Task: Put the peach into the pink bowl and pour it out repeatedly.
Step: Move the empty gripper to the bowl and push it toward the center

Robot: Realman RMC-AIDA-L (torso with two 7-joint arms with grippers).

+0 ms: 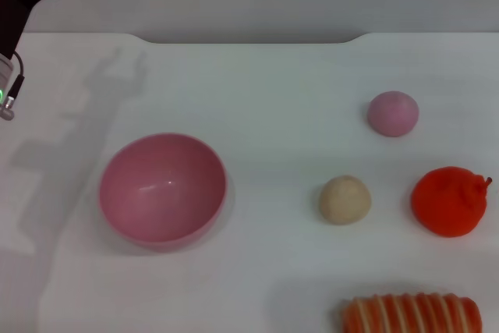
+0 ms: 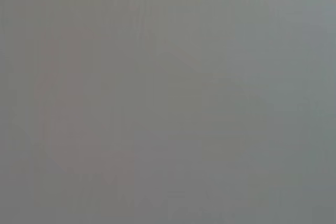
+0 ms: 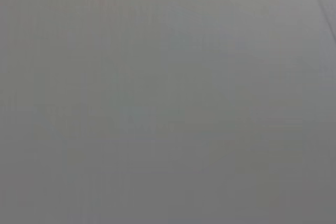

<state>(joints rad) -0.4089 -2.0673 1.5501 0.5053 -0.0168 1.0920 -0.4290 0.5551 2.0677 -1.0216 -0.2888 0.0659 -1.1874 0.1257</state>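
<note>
We saw the small, pale pink, matte round peach resting on the white surface toward the far right; being round, it had no long axis we could name, and we could not make out any leaf mark or which way it pointed. The deep, glossy, rose-pink plastic bowl stood upright on the left, mouth up, with nothing inside, well apart from the peach. Between them, nearer the peach, lay a beige ball, and just beside that, farther right, an orange-red lumpy fruit near the edge of the head view. At the near right edge sat an orange-and-cream striped, ridged object, partly cut off, its long axis running left to right. Only part of the left arm, a dark link with a cable, showed high at the far left corner, clear of the bowl; we could not tell the state of its fingers. The right arm was not visible, and both wrist views showed only featureless grey.
</note>
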